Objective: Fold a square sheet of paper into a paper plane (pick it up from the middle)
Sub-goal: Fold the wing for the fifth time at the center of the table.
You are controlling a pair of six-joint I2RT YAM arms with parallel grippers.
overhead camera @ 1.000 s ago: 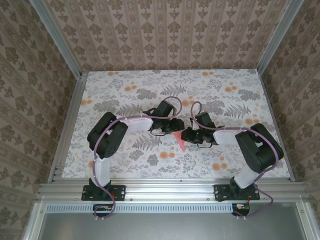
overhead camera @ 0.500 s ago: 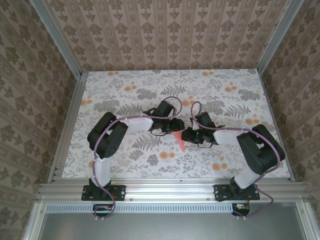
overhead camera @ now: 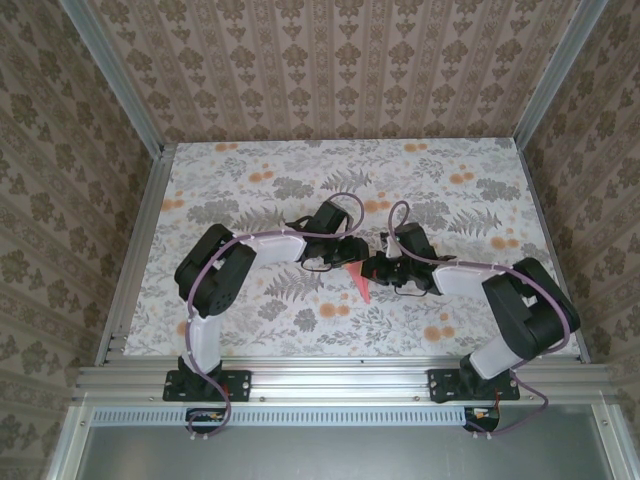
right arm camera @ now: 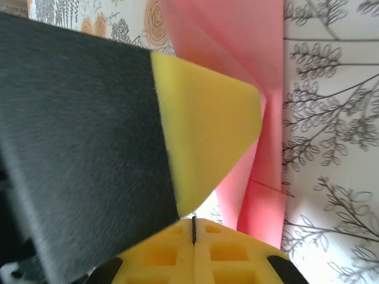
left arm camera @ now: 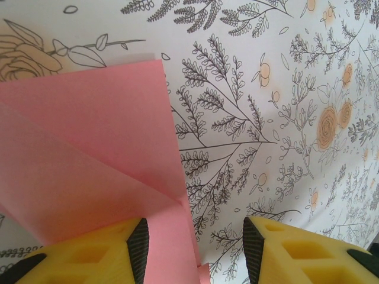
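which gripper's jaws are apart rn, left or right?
The left gripper: its yellow fingers stand apart, with floral tablecloth showing between them beside the pink paper. The right gripper has its pads pressed together, just a thin seam.

Narrow, pointed salmon-pink folded paper (overhead camera: 358,284) lies mid floral tabletop (overhead camera: 300,170), tip pointing near, between the left gripper (overhead camera: 343,258) and right gripper (overhead camera: 377,268).

The left arm (overhead camera: 270,243) and right arm (overhead camera: 455,275) hide most of the paper plane (overhead camera: 358,285) from above.
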